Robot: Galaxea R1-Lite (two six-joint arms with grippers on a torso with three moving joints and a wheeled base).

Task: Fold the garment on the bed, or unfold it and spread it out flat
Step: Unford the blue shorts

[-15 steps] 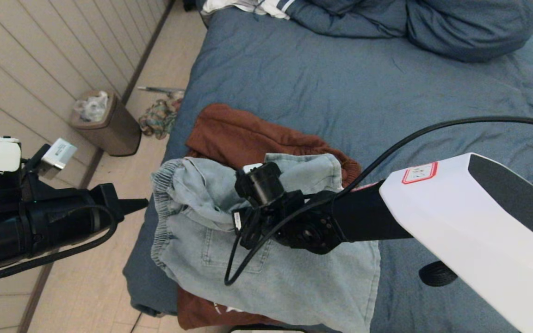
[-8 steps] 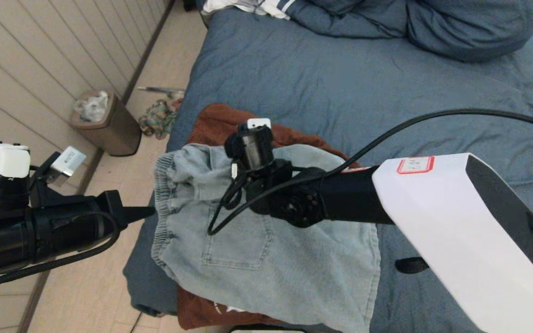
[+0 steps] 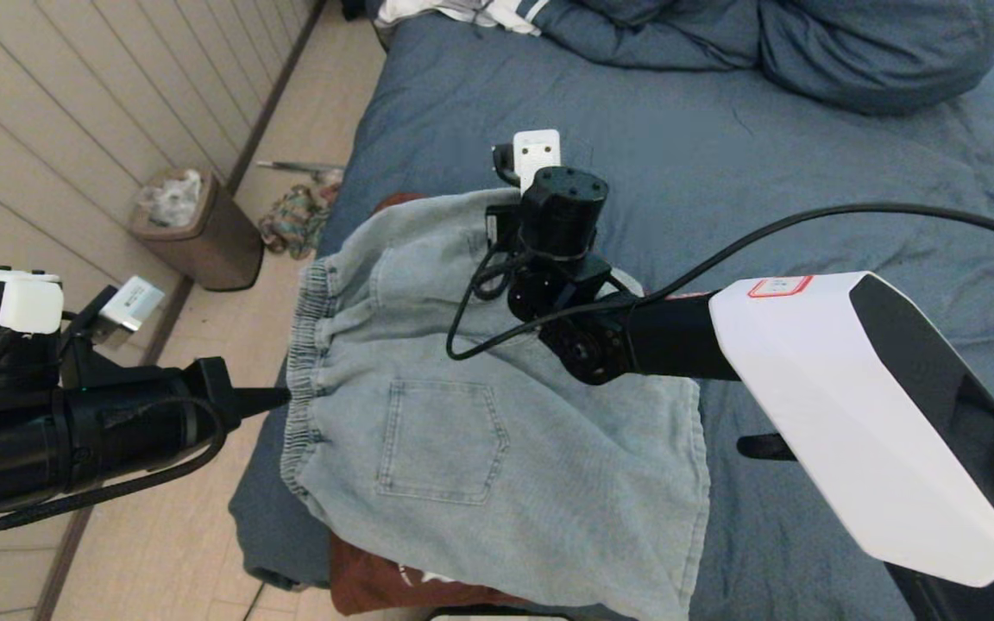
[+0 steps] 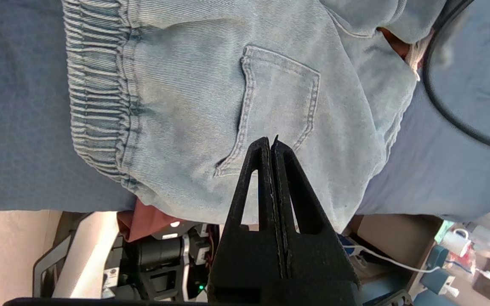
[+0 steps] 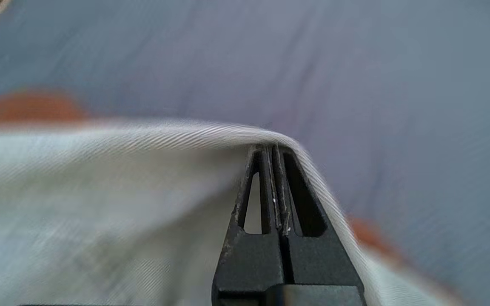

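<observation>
- The denim shorts [image 3: 471,431] lie at the near left corner of the bed [image 3: 790,190], over a rust-brown garment [image 3: 376,582].
- The cloth looks soft and limp, fairly light; I judge the elastic waistband or a hem corner the firmest hold.
- Right end effector [image 5: 272,148] is clenched on a fold of the denim.
- Left end effector [image 4: 271,142] is clenched, empty, beside the waistband.
- Since a second ago, the right arm has carried the folded flap farther up the bed, covering the brown cloth.

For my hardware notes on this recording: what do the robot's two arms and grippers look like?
The right arm has a white angular shell with a red-bordered label, a black wrist and a loose black cable. The left arm is black with a cable and white blocks on top. The left gripper and right gripper have black tapering fingers with triangular cut-outs.
</observation>
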